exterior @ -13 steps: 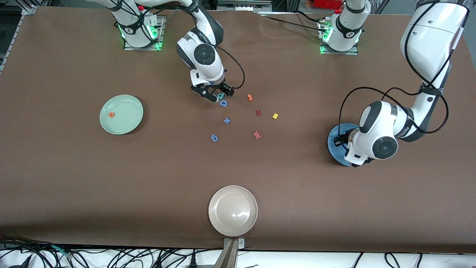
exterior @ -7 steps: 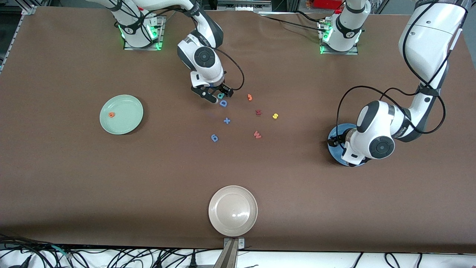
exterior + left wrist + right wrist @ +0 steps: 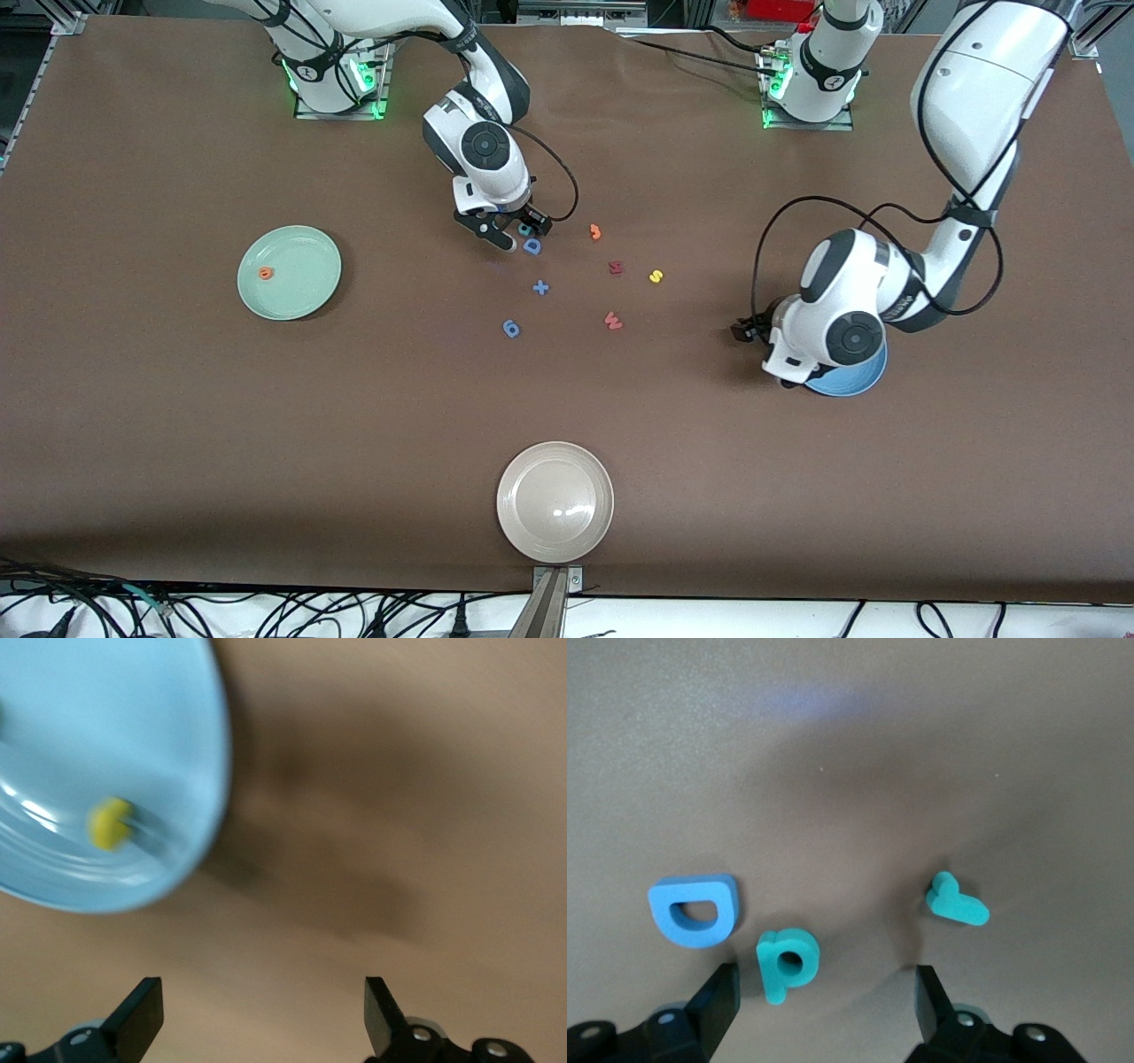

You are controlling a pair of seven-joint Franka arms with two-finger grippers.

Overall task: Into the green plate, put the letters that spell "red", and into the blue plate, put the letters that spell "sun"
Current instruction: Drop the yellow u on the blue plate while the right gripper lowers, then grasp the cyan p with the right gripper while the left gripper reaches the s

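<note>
Three views show the moment. From the front camera, the green plate [image 3: 290,272] sits toward the right arm's end of the table with the orange "e" [image 3: 265,273] lying in it at about nine o'clock of its centre. The blue plate [image 3: 858,377] lies toward the left arm's end, mostly covered by the left arm's wrist. The left gripper [image 3: 751,330] hangs over bare table just beside the plate's nine o'clock edge. The right gripper [image 3: 514,230] is low over the letter cluster near mid-table, touching down around the teal "d" [image 3: 525,229], with the blue capital "D" [image 3: 532,246] just beside it at five o'clock. The yellow "s" [image 3: 656,276] rests on the table between the cluster and the blue plate, near the dark red letter [image 3: 617,267], the pink "W" [image 3: 612,320] and the orange hooked piece [image 3: 595,232]. A beige-white plate [image 3: 555,501] sits nearest the camera.

From the left wrist, the fingers [image 3: 142,1019] stand spread wide with nothing between them; a yellow letter [image 3: 110,823] lies in the blue plate [image 3: 106,735].

From the right wrist, the fingers [image 3: 719,1003] are spread, straddling the teal "d" [image 3: 786,962] without pinching it. The teal "r" [image 3: 955,901] lies near, and the blue capital "D" [image 3: 695,909] is just beside the "d".
</note>
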